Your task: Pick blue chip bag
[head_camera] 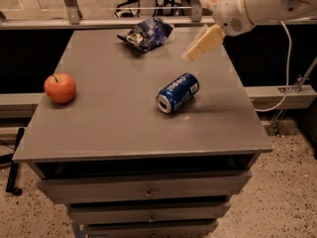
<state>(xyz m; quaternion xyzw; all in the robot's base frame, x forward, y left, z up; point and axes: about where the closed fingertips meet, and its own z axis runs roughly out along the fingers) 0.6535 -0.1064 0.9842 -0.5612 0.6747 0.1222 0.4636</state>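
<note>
The blue chip bag is a crumpled dark-blue foil bag with white patches, lying at the far middle of the grey table. My gripper hangs above the table's far right part, to the right of the bag and apart from it. Its two cream fingers are spread open and hold nothing. A blue soda can lies on its side near the table's middle, below and in front of the gripper.
A red apple sits near the table's left edge. Drawers run under the tabletop. A metal rail runs behind the table. A white cable hangs at the right from the arm.
</note>
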